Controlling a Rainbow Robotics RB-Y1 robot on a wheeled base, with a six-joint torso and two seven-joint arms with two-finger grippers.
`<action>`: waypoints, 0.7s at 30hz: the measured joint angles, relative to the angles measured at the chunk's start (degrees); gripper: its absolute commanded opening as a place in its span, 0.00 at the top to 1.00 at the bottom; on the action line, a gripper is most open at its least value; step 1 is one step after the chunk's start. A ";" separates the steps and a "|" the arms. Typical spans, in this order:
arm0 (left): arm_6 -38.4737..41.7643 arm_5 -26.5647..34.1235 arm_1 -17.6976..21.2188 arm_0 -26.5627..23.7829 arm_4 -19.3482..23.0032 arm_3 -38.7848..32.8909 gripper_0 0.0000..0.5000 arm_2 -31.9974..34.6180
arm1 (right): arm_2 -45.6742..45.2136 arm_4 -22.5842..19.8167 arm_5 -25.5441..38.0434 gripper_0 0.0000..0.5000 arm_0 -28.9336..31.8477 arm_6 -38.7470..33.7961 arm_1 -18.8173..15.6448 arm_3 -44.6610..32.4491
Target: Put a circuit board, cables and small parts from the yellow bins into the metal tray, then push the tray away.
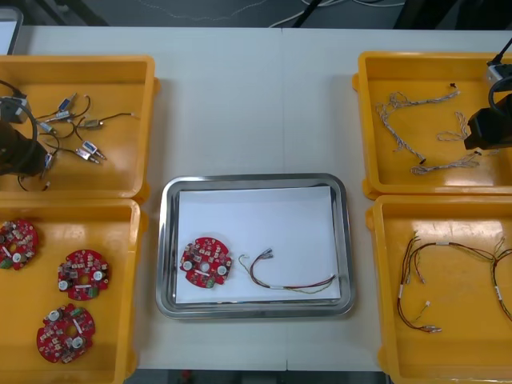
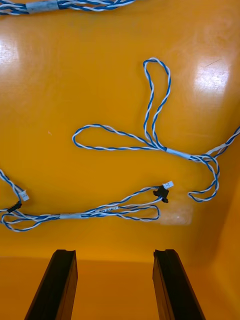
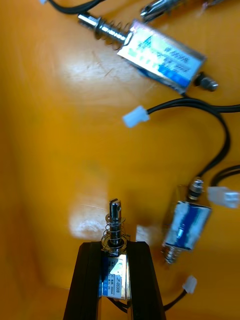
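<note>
Now the left pincer (image 3: 116,247) is clamped on a small metal part (image 3: 114,220) in the far left yellow bin (image 1: 80,62). The right pincer (image 2: 115,254) hangs, fingers (image 2: 57,280) apart, over a blue and white cable (image 2: 178,153). A red circuit board (image 1: 206,262) lies in the metal tray (image 1: 256,179).

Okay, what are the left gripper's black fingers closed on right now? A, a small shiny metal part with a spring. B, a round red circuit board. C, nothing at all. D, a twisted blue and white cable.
A: in the left wrist view the left gripper is shut on a small shiny metal part with a spring, inside the yellow plastic bin.
</note>
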 measured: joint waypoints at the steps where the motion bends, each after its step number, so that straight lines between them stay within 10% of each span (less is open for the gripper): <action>1: 0.00 0.94 0.00 0.00 0.69 -0.69 1.00 0.38 | 0.50 0.30 -0.57 0.12 -0.02 0.00 0.00 0.26; 21: 0.00 20.23 0.00 0.00 7.96 -14.36 1.00 8.94 | 8.50 -1.87 -5.46 0.12 -0.12 14.90 0.58 7.47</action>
